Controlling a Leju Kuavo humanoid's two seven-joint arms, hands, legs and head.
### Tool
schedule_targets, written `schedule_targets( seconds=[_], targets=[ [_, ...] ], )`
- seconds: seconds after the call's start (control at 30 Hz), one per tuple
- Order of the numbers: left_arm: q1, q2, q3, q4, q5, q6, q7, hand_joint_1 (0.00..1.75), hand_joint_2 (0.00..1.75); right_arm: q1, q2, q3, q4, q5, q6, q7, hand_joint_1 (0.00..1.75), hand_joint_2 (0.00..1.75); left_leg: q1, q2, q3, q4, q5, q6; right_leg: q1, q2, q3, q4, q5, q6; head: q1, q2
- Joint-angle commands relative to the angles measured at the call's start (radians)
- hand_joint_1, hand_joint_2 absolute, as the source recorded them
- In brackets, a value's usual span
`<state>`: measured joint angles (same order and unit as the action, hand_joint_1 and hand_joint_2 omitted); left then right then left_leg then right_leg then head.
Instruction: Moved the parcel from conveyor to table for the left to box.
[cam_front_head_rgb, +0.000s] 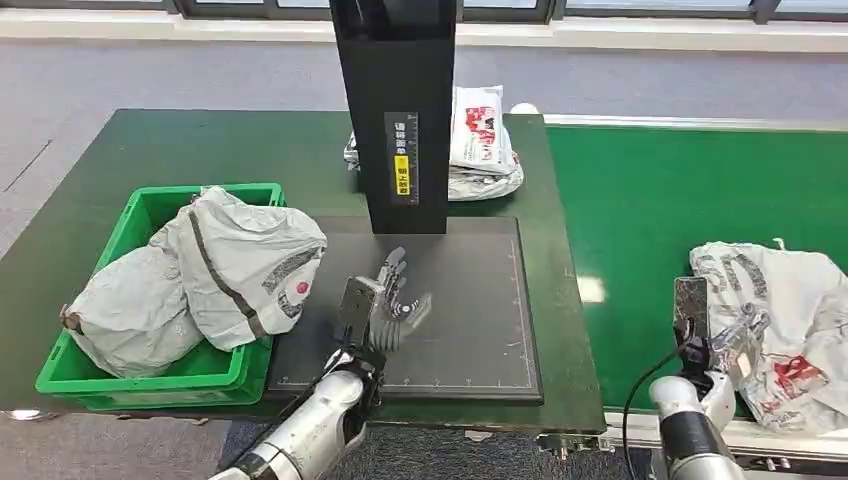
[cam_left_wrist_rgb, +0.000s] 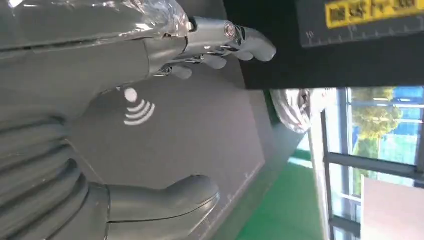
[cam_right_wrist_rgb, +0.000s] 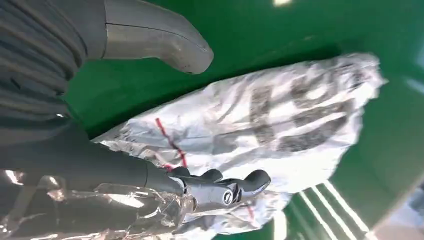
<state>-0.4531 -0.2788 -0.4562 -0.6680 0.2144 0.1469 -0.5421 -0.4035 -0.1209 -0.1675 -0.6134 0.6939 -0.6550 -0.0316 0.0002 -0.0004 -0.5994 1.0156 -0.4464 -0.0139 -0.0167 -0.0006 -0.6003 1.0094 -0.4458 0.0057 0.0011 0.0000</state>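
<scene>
The parcel (cam_front_head_rgb: 785, 320) is a soft, crumpled grey-white poly bag with dark lettering and red marks, lying on the green conveyor (cam_front_head_rgb: 650, 200) near its front edge; the right hand (cam_front_head_rgb: 722, 335) is at its near side, thumb spread away and dark fingers (cam_right_wrist_rgb: 240, 182) lying against the wrinkled film, though whether they grip it cannot be told. The left hand (cam_front_head_rgb: 385, 305) hovers over the dark grey mat (cam_front_head_rgb: 480, 330) on the table (cam_front_head_rgb: 150, 150), fingers apart and holding nothing. Behind that hand a black upright post (cam_front_head_rgb: 395, 110) with a yellow label stands at the mat's far edge, partly hiding a second bag (cam_front_head_rgb: 480, 145) behind it. To the left a green plastic crate (cam_front_head_rgb: 150, 375) holds two bulging grey bags (cam_front_head_rgb: 210, 275) that rise above its rim. The table is matte dark green; beyond it, grey carpet and a window frame.
</scene>
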Motion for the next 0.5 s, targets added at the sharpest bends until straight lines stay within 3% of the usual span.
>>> schedule_targets(
  seconds=[0.03,0.3,0.4,0.5],
  targets=[
    [0.006,0.056,0.09,0.05,0.036,-0.022,0.005,0.0,1.75,-0.098,-0.022,-0.105,0.181,-0.003,0.031,0.002,0.0,1.75,0.001,0.004,0.004,-0.003,0.0,0.0,0.001,0.003,0.003,-0.003,0.001,-0.001,0.0,0.0],
    [0.006,0.053,0.09,0.047,0.037,-0.023,0.004,0.0,1.75,-0.099,-0.02,-0.105,0.182,-0.002,0.029,0.003,0.0,1.75,0.0,0.002,0.002,-0.001,0.0,0.0,0.0,0.001,0.001,-0.001,0.0,-0.001,0.0,0.0],
    [0.063,0.072,0.133,-0.032,0.035,0.027,-0.001,0.0,1.75,-0.182,-0.007,-0.034,0.232,0.128,0.039,0.137,0.0,1.75,0.0,0.005,0.003,-0.001,-0.001,0.0,0.0,0.005,0.001,-0.002,0.001,-0.001,0.0,0.0],
    [0.1,0.081,0.175,-0.076,0.039,0.036,0.003,0.0,1.75,-0.214,0.008,0.003,0.232,0.209,0.058,0.199,0.0,1.75,0.0,0.009,0.003,-0.001,-0.001,0.0,0.0,0.009,0.001,-0.001,0.002,-0.001,0.0,0.0]
  ],
)
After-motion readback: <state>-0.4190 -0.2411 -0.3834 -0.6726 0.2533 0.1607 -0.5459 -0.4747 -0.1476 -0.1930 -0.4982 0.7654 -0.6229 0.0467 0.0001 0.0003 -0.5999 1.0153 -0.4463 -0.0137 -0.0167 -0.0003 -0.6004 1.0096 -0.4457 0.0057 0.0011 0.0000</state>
